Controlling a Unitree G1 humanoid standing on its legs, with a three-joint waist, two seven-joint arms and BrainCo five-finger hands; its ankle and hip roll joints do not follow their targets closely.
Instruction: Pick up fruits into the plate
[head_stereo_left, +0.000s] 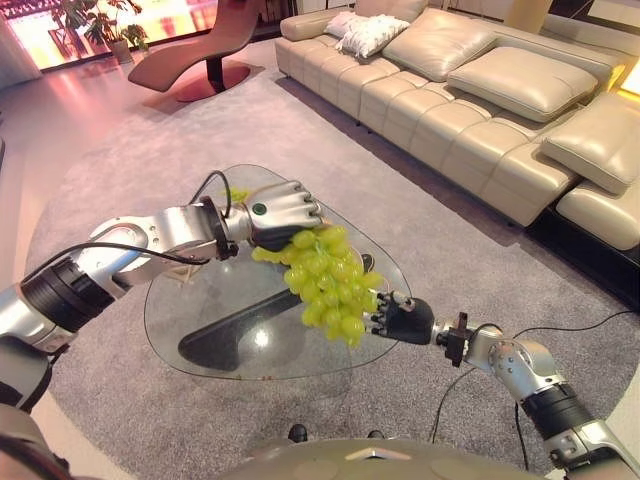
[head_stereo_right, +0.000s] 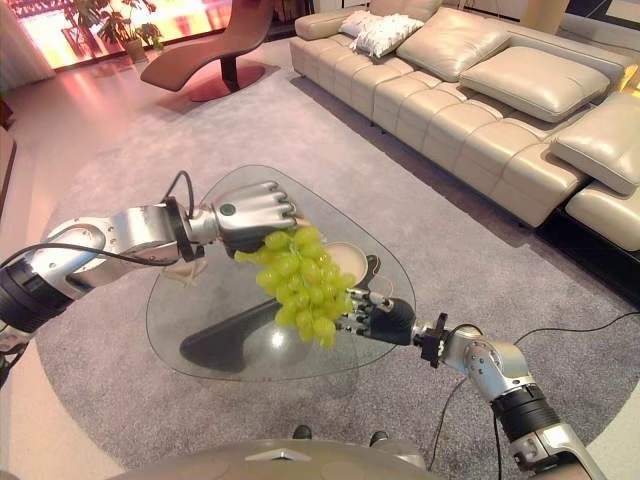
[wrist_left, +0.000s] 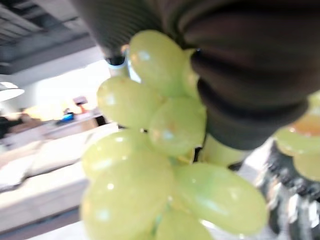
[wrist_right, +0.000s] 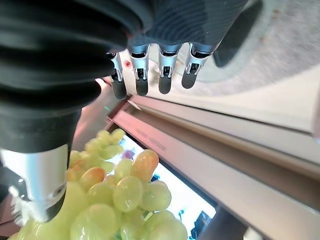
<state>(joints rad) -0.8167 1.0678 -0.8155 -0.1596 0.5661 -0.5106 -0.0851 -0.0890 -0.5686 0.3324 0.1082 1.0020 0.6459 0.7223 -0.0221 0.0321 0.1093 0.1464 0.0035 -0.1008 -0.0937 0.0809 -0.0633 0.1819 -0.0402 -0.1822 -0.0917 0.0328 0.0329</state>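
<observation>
While the bunch of green grapes (head_stereo_left: 328, 283) hangs above the glass table (head_stereo_left: 200, 320), the left hand (head_stereo_left: 280, 212) grips its top with curled fingers, arm reaching in level. Beside the bunch's lower end, the right hand (head_stereo_left: 400, 318) has its fingers spread open, close to the grapes.

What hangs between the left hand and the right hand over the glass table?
The green grape bunch: the left hand grips its top, and it hangs down to the right hand beside its lower end, over the glass table. Both eye views show this.
</observation>
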